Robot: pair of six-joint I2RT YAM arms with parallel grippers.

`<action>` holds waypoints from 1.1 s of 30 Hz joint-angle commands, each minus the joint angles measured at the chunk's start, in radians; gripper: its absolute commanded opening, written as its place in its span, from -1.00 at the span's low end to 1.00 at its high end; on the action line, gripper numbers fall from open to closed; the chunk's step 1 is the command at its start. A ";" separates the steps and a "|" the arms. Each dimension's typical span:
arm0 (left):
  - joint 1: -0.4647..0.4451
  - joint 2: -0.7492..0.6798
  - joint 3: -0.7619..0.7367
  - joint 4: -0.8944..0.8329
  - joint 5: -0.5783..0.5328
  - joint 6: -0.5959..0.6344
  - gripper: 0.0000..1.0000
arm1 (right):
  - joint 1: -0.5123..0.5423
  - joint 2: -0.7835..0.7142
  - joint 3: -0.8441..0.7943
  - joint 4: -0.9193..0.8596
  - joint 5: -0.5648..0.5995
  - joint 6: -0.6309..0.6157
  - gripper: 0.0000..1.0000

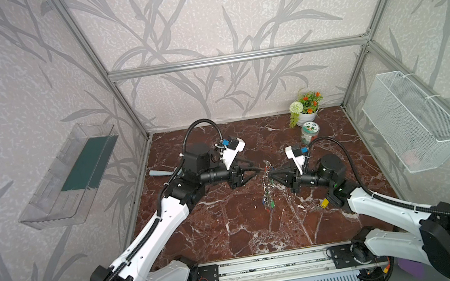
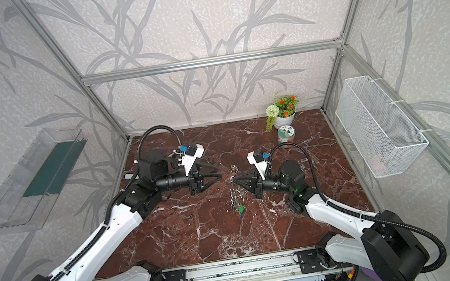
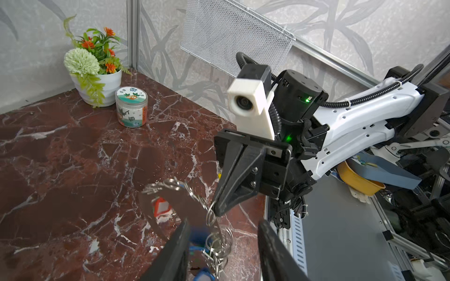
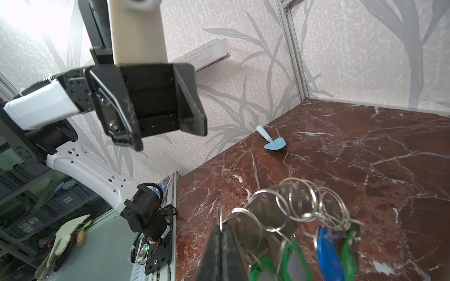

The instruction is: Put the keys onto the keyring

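Right wrist view shows the right gripper [image 4: 221,255] only in part, its black fingers cut off at the frame's edge. They are pressed together on the thin grey wire of the keyring [image 4: 306,215]. From the hoop hang many small split rings, flat silvery keys and glossy plastic tags in green and blue, the lowest tags cropped.

In both top views the bunch hangs as a narrow dangling string above the middle of the worktop [image 1: 230,222], a red-brown slab with white marble veining. The single keys are too small to tell apart there, and I cannot tell whether the lowest tags touch the surface.

Facing it, the left gripper [image 1: 257,171] has its two tapered black fingers spread apart with nothing between them, the tips just beside the hoop. The left wrist view is blurred close up, with a dark shape covering part of the rings.

The keys [image 1: 323,204], marked by a yellow rectangular tag, lie flat near the worktop's right edge, just beside the right arm. Their short chain is hard to make out. In a top view that arm hides them.
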 commanded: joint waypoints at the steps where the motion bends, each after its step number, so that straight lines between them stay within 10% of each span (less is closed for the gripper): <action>1: 0.001 -0.089 -0.117 0.210 -0.123 -0.131 -0.02 | 0.003 0.001 0.007 0.120 0.003 0.033 -1.00; 14: 0.001 -0.306 -0.326 0.280 -0.358 -0.219 0.47 | 0.001 -0.001 0.088 -0.092 0.149 0.176 -1.00; 19: 0.001 -0.357 -0.310 0.196 -0.398 -0.218 0.98 | 0.001 -0.024 0.128 -0.247 0.216 0.217 -1.00; 33: 0.001 -0.348 -0.248 0.031 -0.327 -0.145 0.99 | 0.002 0.045 0.056 -0.018 0.184 0.053 -1.00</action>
